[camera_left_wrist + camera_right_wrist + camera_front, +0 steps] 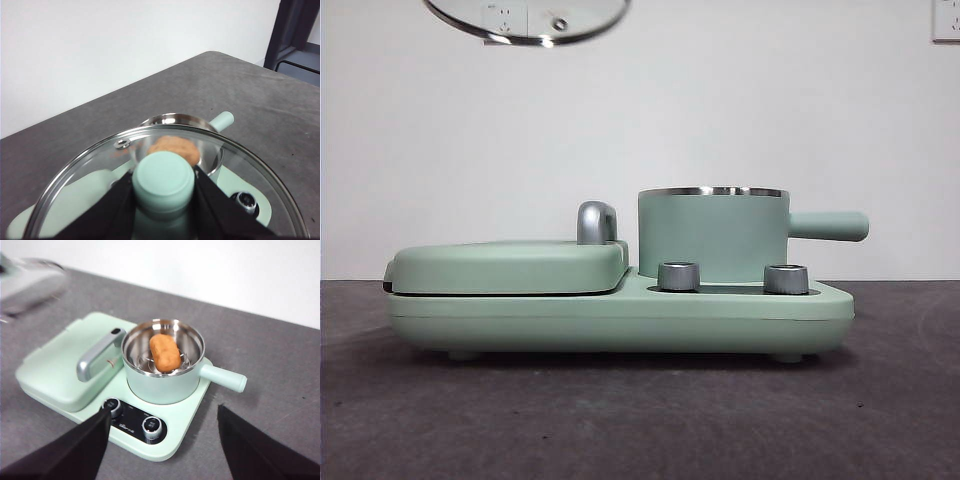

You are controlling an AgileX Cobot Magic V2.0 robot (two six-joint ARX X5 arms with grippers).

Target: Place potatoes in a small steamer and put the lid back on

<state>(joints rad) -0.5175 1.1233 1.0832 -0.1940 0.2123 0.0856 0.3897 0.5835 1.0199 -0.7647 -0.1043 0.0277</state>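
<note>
The orange-brown potato (165, 352) lies inside the small steamer (162, 365), a mint-green pot with a steel rim and a straight side handle (225, 377). In the front view the small steamer (713, 235) stands on the right of the appliance and hides the potato. My left gripper (163, 185) is shut on the mint-green knob of the glass lid (90, 170), held in the air above and to the left of the pot. The lid (525, 25) shows at the top of the front view. My right gripper (162, 412) hovers open and holds nothing, above the table in front of the appliance.
The mint-green appliance base (620, 320) carries a flat griddle cover (510, 265) with a steel handle (596, 222) on the left and two steel dials (679, 276) at the front. Dark grey tabletop (640, 420) surrounds it.
</note>
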